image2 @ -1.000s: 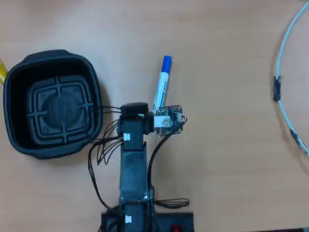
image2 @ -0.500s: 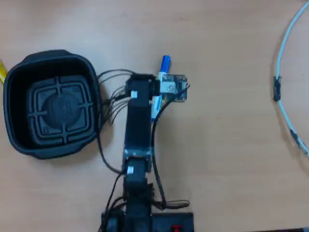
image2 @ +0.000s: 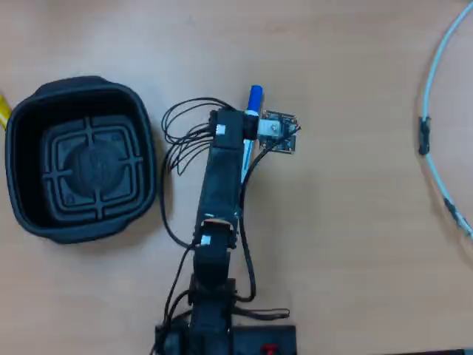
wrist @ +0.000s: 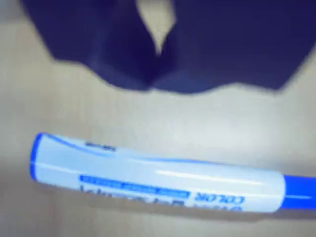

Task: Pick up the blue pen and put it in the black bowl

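In the overhead view, the black arm (image2: pixel 222 185) extended from the lower centre of the frame upward, its looped wires (image2: pixel 181 129) spreading to the left and a small circuit board (image2: pixel 278 132) mounted at its upper right. The arm covered most of the blue pen (image2: pixel 254 96), which lay on the wooden table (image2: pixel 347 244) at upper centre with its blue cap and part of its white body showing, long axis near-vertical. In the wrist view the pen ran horizontally across the lower frame, cap at right. The gripper (wrist: pixel 157 52), blurred at the top, sat above the pen without contact; its finger state could not be determined. The black bowl (image2: pixel 151 151) stood at left, well apart. A pale cable (image2: pixel 436 74) curved along the right edge.
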You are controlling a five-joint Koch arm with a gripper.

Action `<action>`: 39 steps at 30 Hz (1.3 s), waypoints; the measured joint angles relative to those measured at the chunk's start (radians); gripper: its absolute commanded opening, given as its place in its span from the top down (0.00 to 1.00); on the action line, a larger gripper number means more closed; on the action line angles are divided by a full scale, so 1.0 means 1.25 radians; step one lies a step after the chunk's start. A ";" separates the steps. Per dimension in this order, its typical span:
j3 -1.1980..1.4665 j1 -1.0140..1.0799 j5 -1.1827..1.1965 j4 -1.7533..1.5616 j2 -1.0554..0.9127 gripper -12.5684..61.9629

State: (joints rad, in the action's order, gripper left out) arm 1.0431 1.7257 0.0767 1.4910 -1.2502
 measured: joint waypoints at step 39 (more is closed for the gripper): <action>-0.001 0.056 -1.185 0.128 0.137 0.52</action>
State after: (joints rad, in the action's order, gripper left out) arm 1.0416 1.7963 -1.4051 1.6506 -1.0784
